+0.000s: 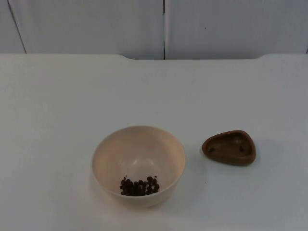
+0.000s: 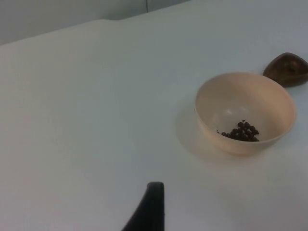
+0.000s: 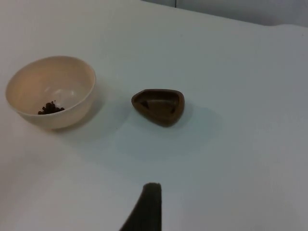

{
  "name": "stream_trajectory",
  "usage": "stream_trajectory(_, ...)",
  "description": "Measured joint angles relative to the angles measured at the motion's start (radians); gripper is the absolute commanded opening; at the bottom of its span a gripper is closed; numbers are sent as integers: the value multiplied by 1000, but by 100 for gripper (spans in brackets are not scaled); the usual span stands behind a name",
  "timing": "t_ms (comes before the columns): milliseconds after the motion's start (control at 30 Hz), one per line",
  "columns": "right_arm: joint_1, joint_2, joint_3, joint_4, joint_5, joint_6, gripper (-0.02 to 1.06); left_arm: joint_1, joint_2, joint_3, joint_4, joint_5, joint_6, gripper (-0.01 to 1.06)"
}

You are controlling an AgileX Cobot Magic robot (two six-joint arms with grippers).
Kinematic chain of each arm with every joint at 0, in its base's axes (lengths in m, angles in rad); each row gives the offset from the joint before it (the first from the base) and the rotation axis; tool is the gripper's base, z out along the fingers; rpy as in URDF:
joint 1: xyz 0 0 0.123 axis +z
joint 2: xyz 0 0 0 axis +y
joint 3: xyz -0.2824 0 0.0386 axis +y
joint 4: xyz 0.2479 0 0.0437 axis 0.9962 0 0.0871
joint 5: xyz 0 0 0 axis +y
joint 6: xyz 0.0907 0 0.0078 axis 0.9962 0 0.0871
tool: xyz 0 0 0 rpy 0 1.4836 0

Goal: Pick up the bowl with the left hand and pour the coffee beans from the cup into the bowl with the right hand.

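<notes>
White worktop point(image 1: 62, 106) carries the bowl point(image 1: 138, 165), beans point(image 1: 139, 186) already inside, with the brown cup point(image 1: 229, 147) at its 3 o'clock, apparently empty. Both look light, stiff, smooth; take them by the rim. Both tools are empty; you cannot tell whether either is open or closed.

White table top point(image 1: 57, 106), plain & matte, runs back to a grey partition wall point(image 1: 86, 24); the wall is in panels w/ a dark vertical seam point(image 1: 164, 29) between two of them. Table's far edge has a shallow recessed notch at the middle, rounded at both ends. Soft shadows lie on the white surface
</notes>
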Motion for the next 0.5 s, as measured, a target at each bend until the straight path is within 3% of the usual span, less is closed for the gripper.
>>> stream_trajectory(233,0,0,0,0,0,0,83,0,0,0,0,0,0,87)
stream_trajectory(367,0,0,0,0,0,0,105,0,0,0,0,0,0,105)
stream_trajectory(500,0,0,0,0,0,0,105,0,0,0,0,0,0,105)
